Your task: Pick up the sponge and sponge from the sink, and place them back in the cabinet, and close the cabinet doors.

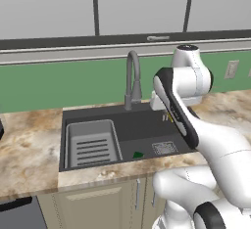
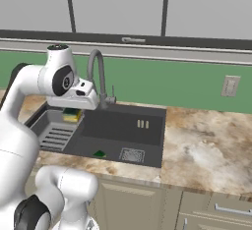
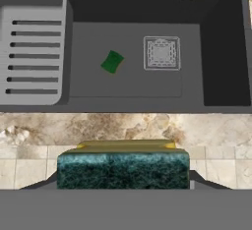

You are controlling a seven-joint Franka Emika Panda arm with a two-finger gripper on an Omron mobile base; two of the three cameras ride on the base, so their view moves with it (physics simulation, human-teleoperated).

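Sponge (image 3: 123, 167) number one is sitting clamped between the two dark fingertips of the gripper (image 3: 123, 182) in the hand view, its mottled green scrub layer facing the camera and its yellow base showing as a thin strip along the upper edge. In the right base view the same sponge (image 2: 72, 114) is showing as a small yellow and green block under the white hand, raised above the left part of the sink (image 2: 147, 148). The fingers are pressing on the sponge's two ends, so the jaws are standing apart by its width.

The second sponge (image 3: 112, 61) is lying on the dark sink floor, a small green block turned at an angle, between the light grey ribbed rack insert (image 3: 32, 47) and the square drain grate (image 3: 161, 53), apart from both. The left base view is showing it (image 1: 138, 154) near the front wall of the basin, just left of the drain (image 1: 164, 148), and the right base view is placing it (image 2: 100, 153) likewise beside the drain.

The gooseneck faucet (image 1: 132, 79) is rising from the back rim of the sink, with the marbled counter (image 2: 206, 145) stretching to either side and a green backsplash (image 1: 59, 83) behind. Flat grey wall cabinets (image 1: 122, 5) are hanging above.
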